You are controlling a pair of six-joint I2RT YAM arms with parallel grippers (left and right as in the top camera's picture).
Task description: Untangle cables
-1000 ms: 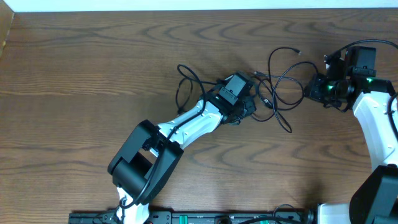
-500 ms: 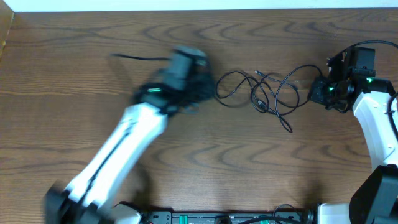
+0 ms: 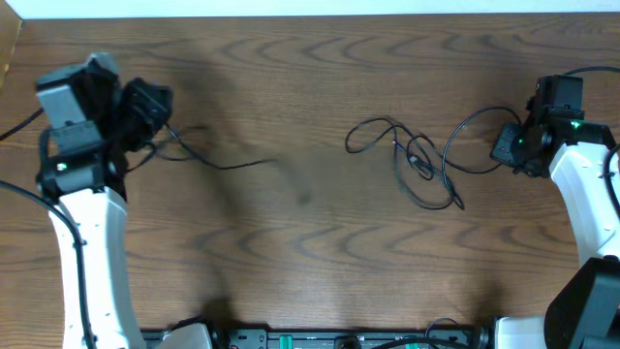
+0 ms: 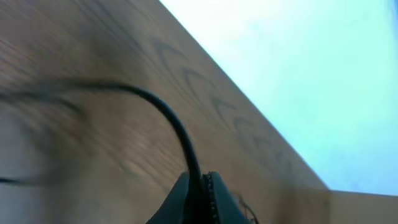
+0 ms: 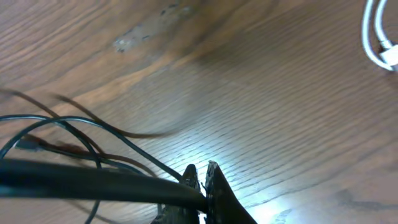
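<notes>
A tangle of thin black cables [image 3: 418, 167] lies right of the table's middle. My left gripper [image 3: 153, 114] is at the far left, shut on one black cable [image 3: 225, 166] that hangs rightward above the wood, apart from the tangle. In the left wrist view this cable [image 4: 179, 130] runs up out of the closed gripper [image 4: 200, 186]. My right gripper [image 3: 506, 145] is at the right edge, shut on a black cable [image 3: 475, 121] that arcs back to the tangle. In the right wrist view that cable [image 5: 93, 180] enters the closed gripper [image 5: 203, 179]. A white cable [image 5: 377, 43] shows at that view's top right.
The wooden table [image 3: 310, 252] has a pale wall edge along the back. The arm bases and their thicker black wires sit at the front edge. A light wooden box corner [image 3: 8, 48] shows at the far left.
My left arm has swung from the middle tangle to the far left, pulling one black cable out with it. The tangle is about where it was. My right gripper has barely moved.
</notes>
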